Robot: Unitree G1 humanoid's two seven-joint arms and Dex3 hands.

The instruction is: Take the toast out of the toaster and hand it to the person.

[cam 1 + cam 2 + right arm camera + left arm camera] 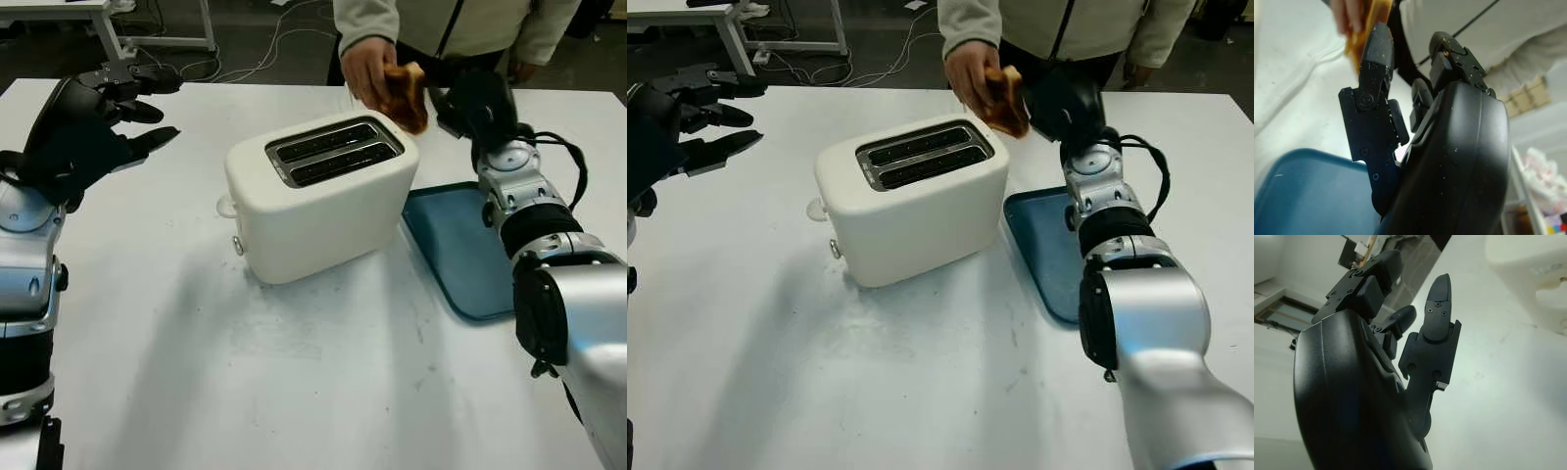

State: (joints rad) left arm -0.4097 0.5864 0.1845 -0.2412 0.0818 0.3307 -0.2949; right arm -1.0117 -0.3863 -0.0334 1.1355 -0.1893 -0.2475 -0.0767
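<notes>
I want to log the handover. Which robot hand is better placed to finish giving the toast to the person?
The right hand: it is raised beside the toast, which the person's hand already grips. The left hand hovers open, far across the toaster.

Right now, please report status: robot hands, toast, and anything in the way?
Right robot hand beside the toast, grip unclear. Person's hand holds the toast. Left robot hand open, raised left of toaster. Nothing in the way.

You have a white table (294, 392) carrying everything; the white toaster (318, 196) stands on it, both slots facing up; a blue tray (460, 250) lies flat just right of the toaster.
</notes>
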